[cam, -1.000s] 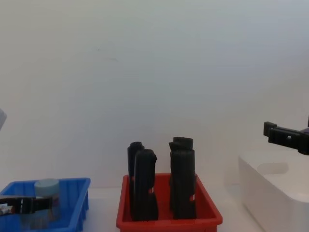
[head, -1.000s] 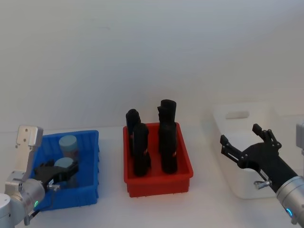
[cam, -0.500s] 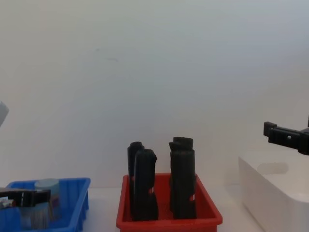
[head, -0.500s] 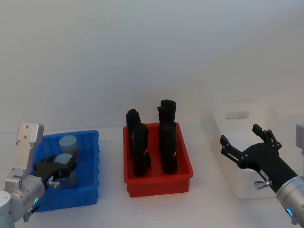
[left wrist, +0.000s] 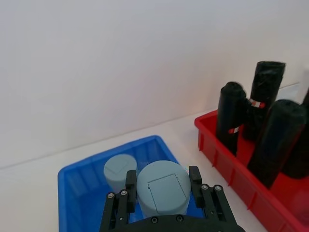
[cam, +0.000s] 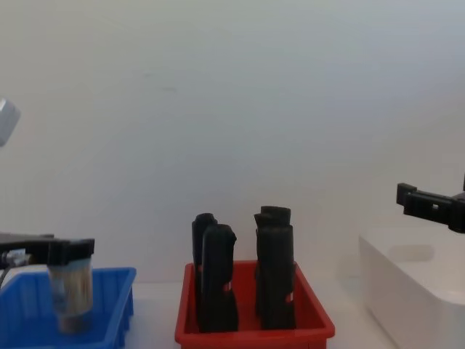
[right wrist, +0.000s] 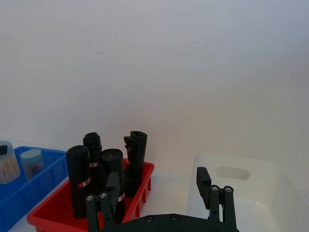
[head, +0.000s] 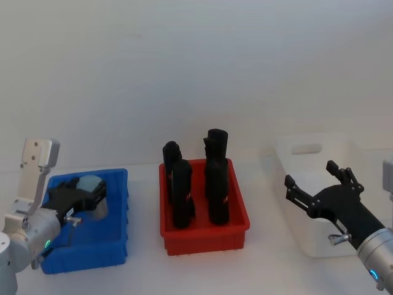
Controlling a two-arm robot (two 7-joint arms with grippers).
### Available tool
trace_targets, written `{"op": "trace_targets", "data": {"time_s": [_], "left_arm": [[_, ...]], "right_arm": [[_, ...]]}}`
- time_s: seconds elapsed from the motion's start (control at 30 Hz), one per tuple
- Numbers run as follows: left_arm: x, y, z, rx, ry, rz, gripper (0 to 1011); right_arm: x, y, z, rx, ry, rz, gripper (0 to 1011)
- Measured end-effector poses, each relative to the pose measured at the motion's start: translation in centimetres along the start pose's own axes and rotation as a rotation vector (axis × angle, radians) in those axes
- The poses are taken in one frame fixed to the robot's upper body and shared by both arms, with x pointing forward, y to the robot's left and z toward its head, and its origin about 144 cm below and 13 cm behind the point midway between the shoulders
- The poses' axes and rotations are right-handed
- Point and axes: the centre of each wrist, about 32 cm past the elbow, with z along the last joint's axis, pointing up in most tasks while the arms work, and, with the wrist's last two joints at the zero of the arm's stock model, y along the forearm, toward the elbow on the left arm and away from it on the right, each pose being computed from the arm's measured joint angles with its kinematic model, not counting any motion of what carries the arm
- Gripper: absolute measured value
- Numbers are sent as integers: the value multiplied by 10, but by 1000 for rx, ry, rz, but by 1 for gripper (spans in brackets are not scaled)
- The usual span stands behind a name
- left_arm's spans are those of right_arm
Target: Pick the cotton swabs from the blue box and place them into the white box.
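Note:
My left gripper [head: 83,198] is shut on a jar of cotton swabs [head: 92,184] with a pale blue-grey lid, held upright partly inside the blue box [head: 116,236]. The left wrist view shows the black fingers [left wrist: 194,177] on both sides of the held jar [left wrist: 163,191], and a second jar [left wrist: 119,172] standing in the blue box [left wrist: 67,183] below. From the chest the held jar [cam: 73,292] hangs partly inside the blue box [cam: 120,305]. My right gripper [head: 316,193] stands open in front of the white box [head: 319,161], with nothing between its fingers.
A red bin [head: 202,236] with several tall black upright objects [head: 216,178] stands between the blue box and the white box. A plain white wall runs behind the table.
My left gripper has risen with the jar, lifting it from the floor of the blue box. The right arm has not moved.

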Motion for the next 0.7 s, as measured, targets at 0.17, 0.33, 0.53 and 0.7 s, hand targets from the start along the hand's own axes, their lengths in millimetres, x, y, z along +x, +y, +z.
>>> {"op": "trace_targets", "data": {"time_s": [0.17, 0.33, 0.53, 0.7], "left_arm": [[-4, 4, 17, -28, -29, -37, 652], [-8, 8, 39, -54, -60, -86, 653], [-12, 11, 60, -64, -82, -137, 652], [-16, 14, 82, -62, -98, -184, 652]], "right_arm": [[0, 0, 0, 0, 0, 0, 1002], [0, 0, 0, 0, 0, 0, 1002], [0, 0, 0, 0, 0, 0, 1002], [0, 0, 0, 0, 0, 0, 1002]]}}
